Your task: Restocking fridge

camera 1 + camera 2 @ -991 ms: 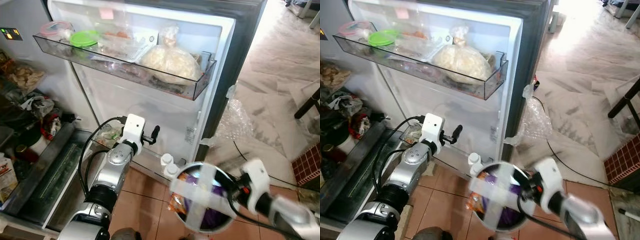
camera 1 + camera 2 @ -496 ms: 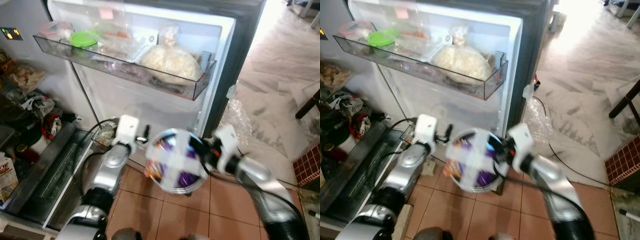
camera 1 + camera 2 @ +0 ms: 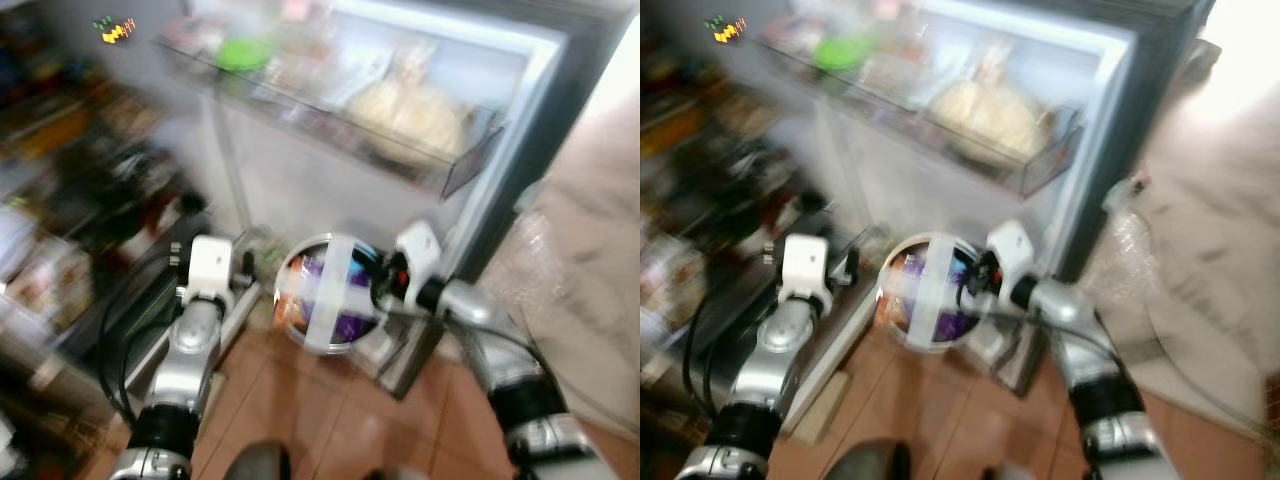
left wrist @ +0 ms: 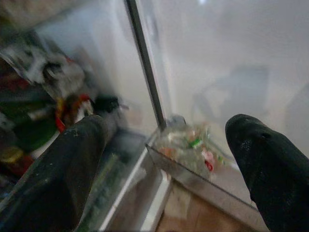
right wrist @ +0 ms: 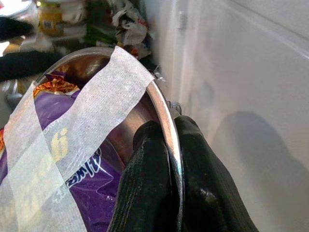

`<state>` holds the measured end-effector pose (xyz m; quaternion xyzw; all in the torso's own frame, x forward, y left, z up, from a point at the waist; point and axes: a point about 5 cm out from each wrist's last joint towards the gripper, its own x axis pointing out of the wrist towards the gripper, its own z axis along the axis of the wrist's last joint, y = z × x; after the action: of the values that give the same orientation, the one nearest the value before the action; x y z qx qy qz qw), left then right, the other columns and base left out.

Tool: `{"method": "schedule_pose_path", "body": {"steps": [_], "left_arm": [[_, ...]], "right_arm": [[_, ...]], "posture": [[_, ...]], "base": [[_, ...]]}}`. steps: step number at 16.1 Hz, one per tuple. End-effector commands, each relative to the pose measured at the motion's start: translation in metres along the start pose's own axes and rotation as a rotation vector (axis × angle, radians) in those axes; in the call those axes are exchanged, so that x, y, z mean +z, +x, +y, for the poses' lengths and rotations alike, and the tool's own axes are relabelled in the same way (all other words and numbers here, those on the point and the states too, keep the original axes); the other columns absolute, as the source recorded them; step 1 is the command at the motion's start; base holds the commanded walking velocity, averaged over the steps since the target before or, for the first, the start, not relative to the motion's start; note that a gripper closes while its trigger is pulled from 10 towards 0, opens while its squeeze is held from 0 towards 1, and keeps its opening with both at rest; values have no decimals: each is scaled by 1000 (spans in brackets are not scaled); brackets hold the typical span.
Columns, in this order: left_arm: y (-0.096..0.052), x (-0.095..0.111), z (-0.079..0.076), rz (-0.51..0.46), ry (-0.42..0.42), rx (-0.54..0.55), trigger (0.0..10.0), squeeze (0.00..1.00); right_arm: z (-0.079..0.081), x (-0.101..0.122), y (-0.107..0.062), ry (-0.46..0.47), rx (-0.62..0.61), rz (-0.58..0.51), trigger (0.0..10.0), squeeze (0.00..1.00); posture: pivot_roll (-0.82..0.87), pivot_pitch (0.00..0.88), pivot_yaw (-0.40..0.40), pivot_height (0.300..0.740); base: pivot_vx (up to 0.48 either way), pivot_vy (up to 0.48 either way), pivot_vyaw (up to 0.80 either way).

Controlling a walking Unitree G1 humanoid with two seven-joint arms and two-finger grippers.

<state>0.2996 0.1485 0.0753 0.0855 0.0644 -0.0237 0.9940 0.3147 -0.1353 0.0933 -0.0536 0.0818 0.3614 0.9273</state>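
A steel bowl [image 3: 327,294] with a purple snack bag inside and white tape [image 5: 82,101] crossed over its top hangs low in front of the open fridge door [image 3: 330,190]. My right gripper [image 5: 170,145] is shut on the bowl's rim [image 5: 161,113], one finger inside and one outside. My left gripper [image 4: 164,159] is open and holds nothing; it points at the gap between the fridge body and the door, near a low door bin [image 4: 193,150] of small packets. Both eye views are blurred.
The upper door shelf [image 3: 330,95] holds a green-lidded tub [image 3: 237,53] and a bagged pale lump [image 3: 415,110]. Crowded fridge shelves [image 3: 70,190] lie to the left. Orange floor tiles [image 3: 330,410] are below, pale floor [image 3: 1200,250] to the right.
The camera has swung left and the picture has blurred. The right arm has carried the bowl up from near the floor and left, toward the fridge's lower door. The left gripper stays open.
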Motion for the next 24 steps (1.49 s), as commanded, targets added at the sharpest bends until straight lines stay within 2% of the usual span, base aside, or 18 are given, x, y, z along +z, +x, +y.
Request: {"method": "schedule_pose_path", "body": {"steps": [1,2,4,6,8,10,18,20,24], "left_arm": [[-7,-4,6,10,9,23,10000,0],[-11,-5,7,12,-7,35,10000,0],[-30,-10,8,32,-44,61,10000,0],[-38,-8,7,23,-45,58,10000,0],[-43,-2,21,17,-85,125,10000,0],[-49,-5,27,45,-105,155,10000,0],[-61,-10,32,92,-174,171,10000,0],[-61,-10,32,95,-179,167,10000,0],[-61,-10,30,96,-194,152,10000,0]], "right_arm": [[-5,14,6,-23,-32,-66,10000,0],[-5,15,6,-10,-49,-79,10000,0],[0,14,7,10,-67,-103,10000,0],[5,11,8,27,-73,-124,10000,0],[11,13,12,48,-145,-162,10000,0],[15,16,14,30,-169,-179,10000,0],[20,19,21,81,-264,-216,10000,0],[20,21,22,106,-293,-232,10000,0],[17,23,20,99,-320,-238,10000,0]], "posture": [[80,0,2,740],[83,0,5,740],[94,0,9,740],[95,0,13,740],[96,0,19,740],[102,0,20,740],[114,0,13,740],[109,0,18,740],[101,0,26,740]], "base": [[0,0,800],[0,0,800],[0,0,800],[0,0,800],[0,0,800],[0,0,800],[0,0,760],[0,0,0],[60,0,0]]}}
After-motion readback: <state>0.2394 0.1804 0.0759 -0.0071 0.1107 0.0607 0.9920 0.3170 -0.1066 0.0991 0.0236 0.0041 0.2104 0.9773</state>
